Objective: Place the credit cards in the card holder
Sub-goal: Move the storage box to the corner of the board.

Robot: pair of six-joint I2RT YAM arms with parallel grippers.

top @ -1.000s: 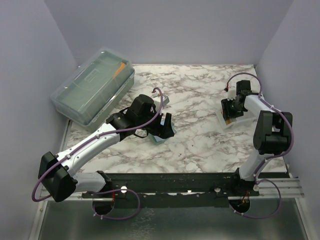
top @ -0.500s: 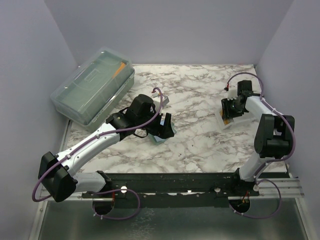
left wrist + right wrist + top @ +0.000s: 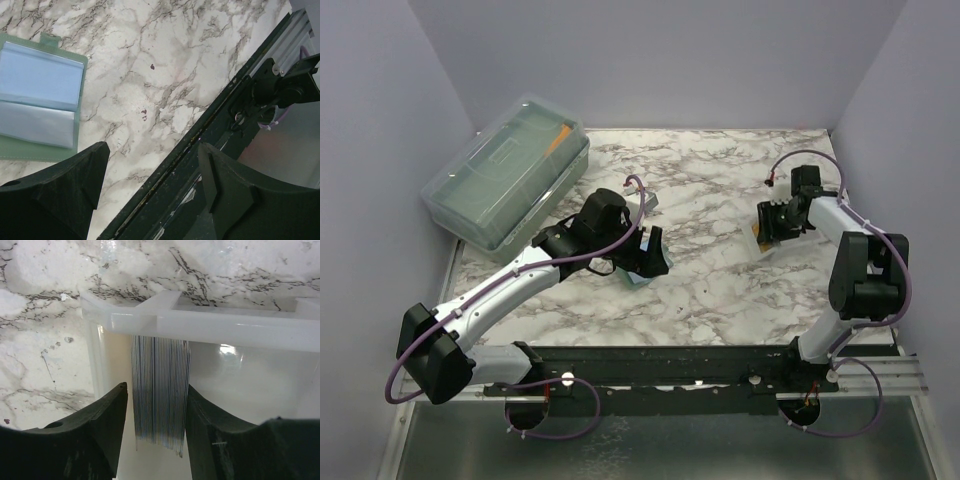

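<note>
The credit cards (image 3: 160, 365) stand on edge as a thick stack inside a white tray (image 3: 210, 327). My right gripper (image 3: 156, 390) is open and straddles the stack. Its right finger lies against the cards and a thin gap shows at the left finger. From above, that gripper (image 3: 772, 222) sits over the tray (image 3: 767, 246) at the right of the table. The card holder (image 3: 40, 100) lies open on the marble, green-edged with clear bluish pockets. My left gripper (image 3: 152, 150) hangs open and empty beside it, well above the table (image 3: 655, 250). A corner of the card holder (image 3: 637, 279) shows under it.
A big translucent lidded box (image 3: 505, 180) stands at the back left. The black base rail (image 3: 670, 360) runs along the table's near edge, also seen past the left fingers (image 3: 215, 130). A pale flat piece (image 3: 648, 203) peeks out behind the left arm. Walls close in on both sides.
My right gripper has shifted a little to the left, and the white tray has moved with it. The left arm has stayed still.
</note>
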